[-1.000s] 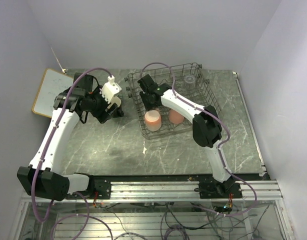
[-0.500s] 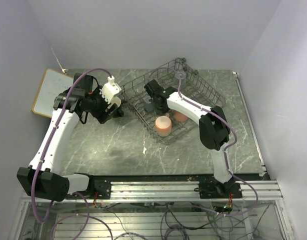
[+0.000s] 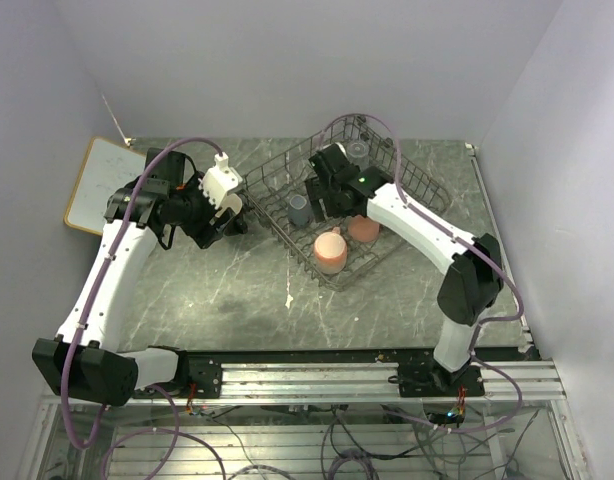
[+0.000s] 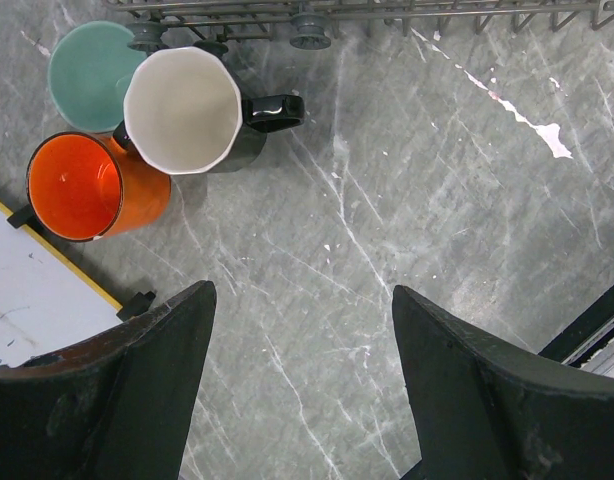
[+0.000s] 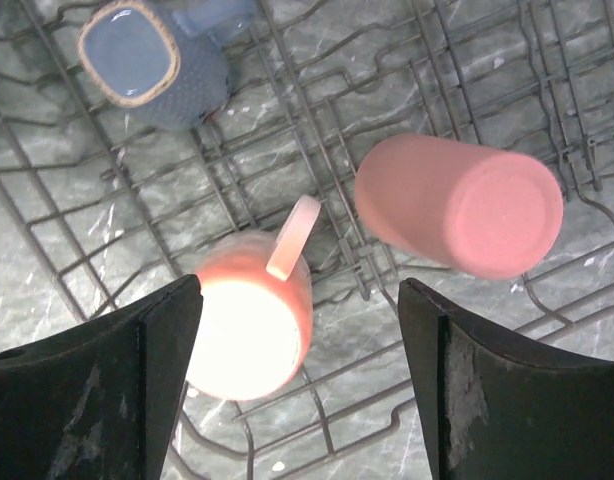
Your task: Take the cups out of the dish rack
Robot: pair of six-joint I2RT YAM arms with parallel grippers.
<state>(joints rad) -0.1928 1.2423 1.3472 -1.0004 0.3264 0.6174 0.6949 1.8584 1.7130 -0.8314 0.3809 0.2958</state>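
The dish rack [image 3: 270, 172] lies skewed on the table; its wires [image 5: 317, 130] fill the right wrist view. In it are an upturned pale pink mug [image 5: 252, 325] [image 3: 330, 250], a tall pink tumbler [image 5: 462, 205] [image 3: 364, 229], a grey-blue cup [image 5: 147, 65] [image 3: 299, 208] and a clear glass [image 3: 357, 150]. My right gripper [image 5: 299, 290] [image 3: 319, 203] hangs open above the pink mug, holding nothing. Outside the rack stand an orange mug [image 4: 82, 187], a mint green cup [image 4: 92, 70] and a black mug [image 4: 187, 110]. Above bare table beside them, my left gripper [image 4: 302, 295] [image 3: 227, 215] is open.
A wood-framed whiteboard [image 3: 102, 185] lies at the far left, its corner [image 4: 37, 300] close to the orange mug. The rack's edge [image 4: 337, 12] runs just behind the three mugs. White specks [image 3: 289, 298] mark the table in front of the rack.
The rack has swung round and shifted right with the cups in it. My right gripper closed, then opened and moved right. The left arm has stayed still.
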